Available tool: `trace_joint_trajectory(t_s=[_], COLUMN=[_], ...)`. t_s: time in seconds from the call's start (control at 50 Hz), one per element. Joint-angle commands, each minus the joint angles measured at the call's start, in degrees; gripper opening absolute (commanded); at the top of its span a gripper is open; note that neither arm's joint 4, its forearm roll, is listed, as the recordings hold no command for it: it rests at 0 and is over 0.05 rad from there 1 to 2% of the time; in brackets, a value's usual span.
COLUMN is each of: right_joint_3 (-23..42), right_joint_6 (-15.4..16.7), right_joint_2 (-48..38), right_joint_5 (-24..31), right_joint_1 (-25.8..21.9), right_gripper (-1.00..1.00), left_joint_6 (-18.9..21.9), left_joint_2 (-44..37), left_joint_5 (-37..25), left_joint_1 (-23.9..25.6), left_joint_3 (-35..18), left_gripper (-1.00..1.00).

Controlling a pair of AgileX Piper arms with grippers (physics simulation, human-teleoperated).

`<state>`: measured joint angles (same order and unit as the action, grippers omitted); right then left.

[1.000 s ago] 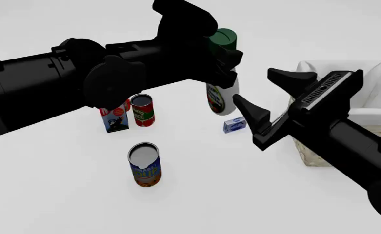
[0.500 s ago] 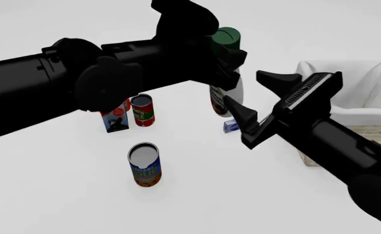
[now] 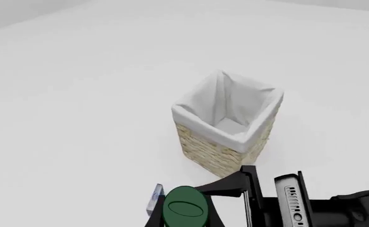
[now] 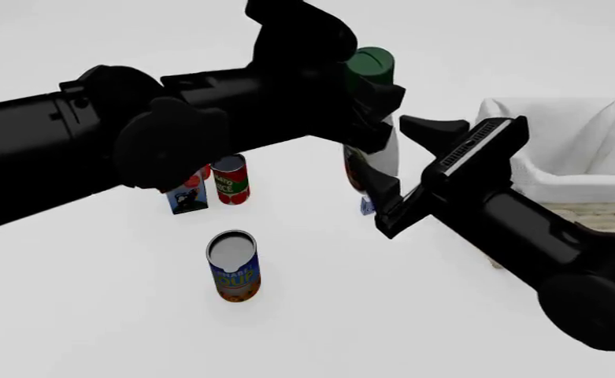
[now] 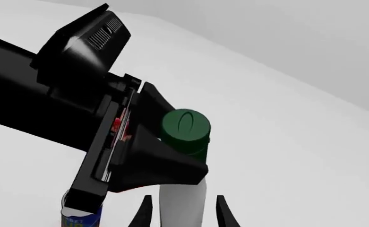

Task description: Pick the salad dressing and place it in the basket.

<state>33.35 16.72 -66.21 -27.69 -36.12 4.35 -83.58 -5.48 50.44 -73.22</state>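
The salad dressing (image 4: 375, 118) hangs above the table (image 4: 97, 315) near the scene's middle, held in the left gripper (image 4: 376, 98). Just right of it is the right gripper (image 4: 413, 161), its fingers to either side of the bottle's lower body. The basket (image 4: 559, 169) stands at far right. Left of the bottle stand a carton (image 4: 187, 193) and a can (image 4: 231, 179) side by side; another can (image 4: 234, 266) stands nearer. A small box (image 4: 367, 206) lies below the bottle.

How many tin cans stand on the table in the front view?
2. The red can stands beside the milk carton; the blue-and-orange can stands alone, nearer the camera. The left arm may hide others.
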Motion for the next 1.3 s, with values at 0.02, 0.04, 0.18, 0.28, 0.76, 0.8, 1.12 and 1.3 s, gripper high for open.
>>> trace_joint_trajectory(t_s=[0.02,0.04,0.18,0.28,0.76,0.8,1.12,1.3], right_joint_3=[0.4,0.5,1.1,1.2,0.9,0.9,0.8,0.6], right_joint_6=[-0.1,0.0,0.1,0.5,1.0,1.0,0.7,0.3], right_joint_2=[-1.9,-2.0,-2.7,-2.8,-3.3,-3.5,-4.3,-4.6], right_joint_5=[-1.3,-1.3,-1.4,-1.4,-2.8,-2.8,-3.6,-4.1], right_joint_1=[0.1,0.1,0.0,-0.3,-1.5,-1.5,-1.8,-1.9], right_gripper=[1.00,1.00,1.00,1.00,-1.00,-1.00,-1.00,-1.00], left_joint_6=[0.7,0.8,0.7,0.8,0.5,0.7,3.5,3.3], left_joint_2=[0.7,0.7,0.7,0.8,2.7,3.2,10.4,16.9], left_joint_5=[0.0,0.0,0.0,-0.2,-2.0,-2.7,-7.5,-10.7], left_joint_1=[0.6,0.6,0.7,1.0,3.6,3.7,3.0,3.4], left_joint_3=[-0.1,-0.1,-0.1,-0.2,-0.8,-1.3,-6.8,-10.7], left_gripper=[-1.00,-1.00,-1.00,-1.00,1.00,1.00,1.00,1.00])
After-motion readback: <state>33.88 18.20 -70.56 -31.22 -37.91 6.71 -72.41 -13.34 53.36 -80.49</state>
